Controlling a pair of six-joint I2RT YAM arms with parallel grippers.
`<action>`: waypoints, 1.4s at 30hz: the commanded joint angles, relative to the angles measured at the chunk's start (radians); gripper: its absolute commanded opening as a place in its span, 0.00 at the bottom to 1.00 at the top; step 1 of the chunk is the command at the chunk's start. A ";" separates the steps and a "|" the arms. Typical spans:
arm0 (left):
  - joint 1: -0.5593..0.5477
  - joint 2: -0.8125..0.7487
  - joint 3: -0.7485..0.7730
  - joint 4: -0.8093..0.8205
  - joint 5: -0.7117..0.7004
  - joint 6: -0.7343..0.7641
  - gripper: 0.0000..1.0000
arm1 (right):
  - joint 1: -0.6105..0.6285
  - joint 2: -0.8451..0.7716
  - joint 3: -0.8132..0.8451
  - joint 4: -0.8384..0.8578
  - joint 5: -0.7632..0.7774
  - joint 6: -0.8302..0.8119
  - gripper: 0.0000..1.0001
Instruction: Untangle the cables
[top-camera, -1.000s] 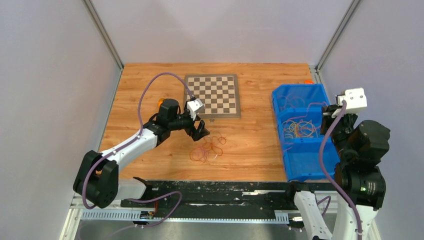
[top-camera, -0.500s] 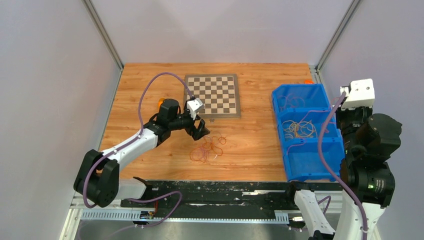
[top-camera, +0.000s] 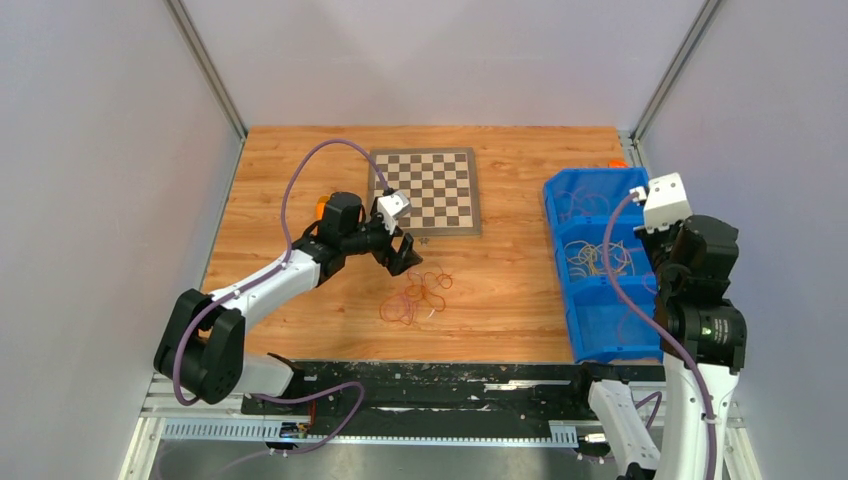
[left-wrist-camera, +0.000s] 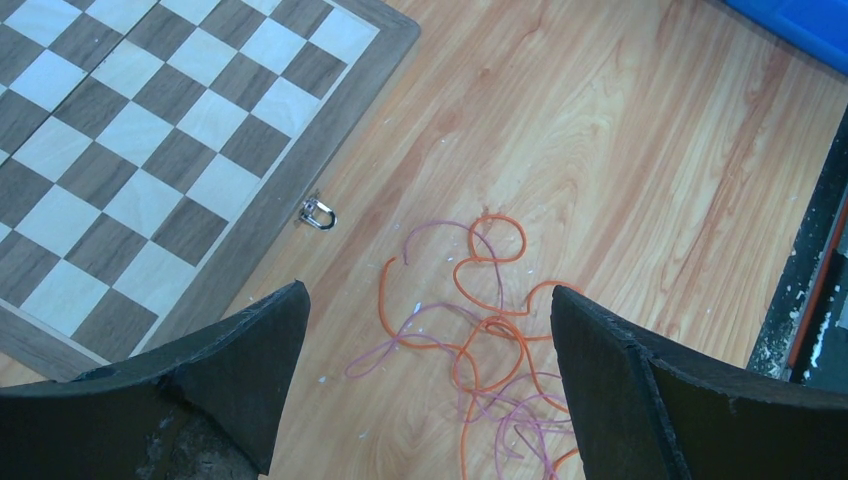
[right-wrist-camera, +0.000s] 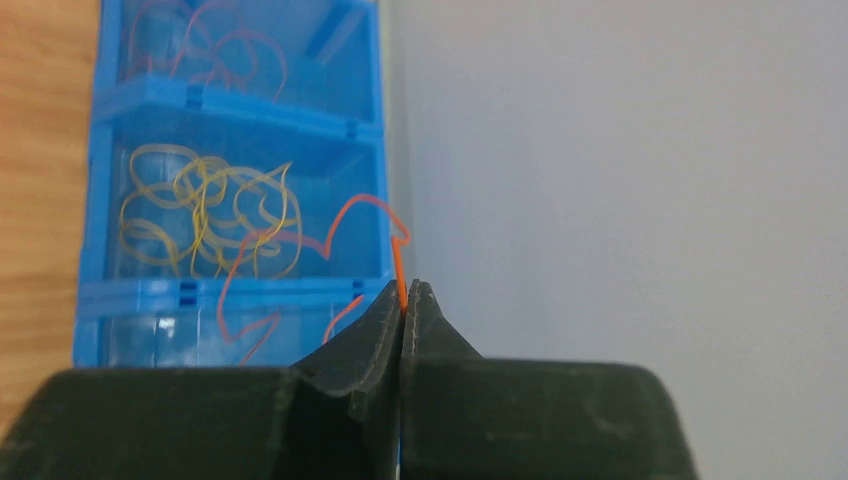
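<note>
The left fingers (left-wrist-camera: 230, 380) hover spread wide over the cable tangle (left-wrist-camera: 480, 340) on the bench (left-wrist-camera: 650, 150). The right fingers (right-wrist-camera: 370, 340) are pressed together, pinching one orange cable (right-wrist-camera: 345, 215) near the blue bin (right-wrist-camera: 240, 100).

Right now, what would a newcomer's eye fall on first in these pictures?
The blue bin at the right edge of the table, with yellow cables in its middle compartment. Near it the right gripper is shut on a thin orange cable. Beside the chessboard, the open left gripper hangs above a tangle of orange and purple cables.
</note>
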 joint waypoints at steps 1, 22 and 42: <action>0.000 -0.020 0.028 0.011 -0.005 0.009 0.99 | -0.003 -0.053 -0.094 -0.125 -0.030 -0.037 0.00; 0.001 -0.039 -0.003 -0.008 -0.026 -0.004 0.98 | -0.009 -0.127 -0.548 -0.171 0.095 -0.182 0.00; 0.003 0.025 0.043 -0.003 -0.011 0.019 0.98 | -0.048 0.054 -0.033 -0.421 0.070 -0.189 0.00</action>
